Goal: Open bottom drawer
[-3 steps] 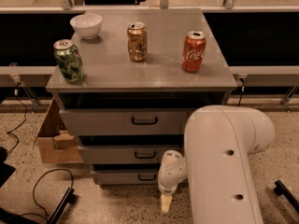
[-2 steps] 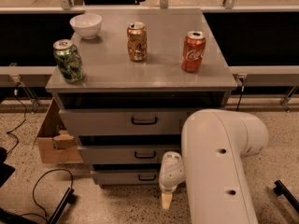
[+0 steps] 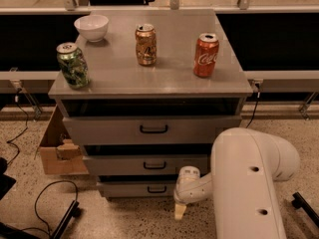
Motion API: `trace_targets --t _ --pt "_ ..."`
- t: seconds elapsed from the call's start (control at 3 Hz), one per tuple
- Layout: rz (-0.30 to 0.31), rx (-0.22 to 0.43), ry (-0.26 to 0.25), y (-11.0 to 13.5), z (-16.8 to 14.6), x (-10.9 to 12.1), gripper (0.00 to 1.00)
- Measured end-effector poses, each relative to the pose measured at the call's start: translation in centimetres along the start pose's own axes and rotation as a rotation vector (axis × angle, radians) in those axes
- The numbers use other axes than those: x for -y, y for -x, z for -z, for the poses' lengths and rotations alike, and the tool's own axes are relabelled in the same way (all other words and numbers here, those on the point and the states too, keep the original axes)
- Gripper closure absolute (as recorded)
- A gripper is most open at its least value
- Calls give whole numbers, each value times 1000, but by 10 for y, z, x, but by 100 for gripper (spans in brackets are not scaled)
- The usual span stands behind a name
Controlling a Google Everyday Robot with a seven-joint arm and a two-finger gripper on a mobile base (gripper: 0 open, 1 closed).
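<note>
The bottom drawer [image 3: 137, 188] is the lowest and narrowest of three grey fronts on the cabinet, with a small black loop handle [image 3: 156, 189]. Its front sits level with the cabinet, like the two above. My gripper [image 3: 179, 211] hangs low at the end of the white arm [image 3: 249, 183], just right of and below the bottom drawer's handle, near the floor. It does not touch the handle.
On the cabinet top [image 3: 164, 78] stand a white bowl [image 3: 91, 27], a green can [image 3: 73, 64], a gold can [image 3: 145, 44] and a red cola can [image 3: 206, 55]. A cardboard box [image 3: 56, 146] sits on the floor at left. Black cables [image 3: 47, 203] lie at lower left.
The white arm has shifted slightly to the right. The gripper stays low beside the bottom drawer. The drawers have not moved.
</note>
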State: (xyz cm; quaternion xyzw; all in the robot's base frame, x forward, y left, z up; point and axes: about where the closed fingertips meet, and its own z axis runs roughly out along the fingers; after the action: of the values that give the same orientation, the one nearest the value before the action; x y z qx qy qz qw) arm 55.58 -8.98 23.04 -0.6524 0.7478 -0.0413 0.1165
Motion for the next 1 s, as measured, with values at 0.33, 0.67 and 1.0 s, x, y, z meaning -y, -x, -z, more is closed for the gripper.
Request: trace_targets --t 0.33,0.67,1.0 --pt "0 0 -1 0 0 0 0" --pt "18 -9 -7 2 -1 -6 0" --pt "20 -3 -25 2 -12 -11 0"
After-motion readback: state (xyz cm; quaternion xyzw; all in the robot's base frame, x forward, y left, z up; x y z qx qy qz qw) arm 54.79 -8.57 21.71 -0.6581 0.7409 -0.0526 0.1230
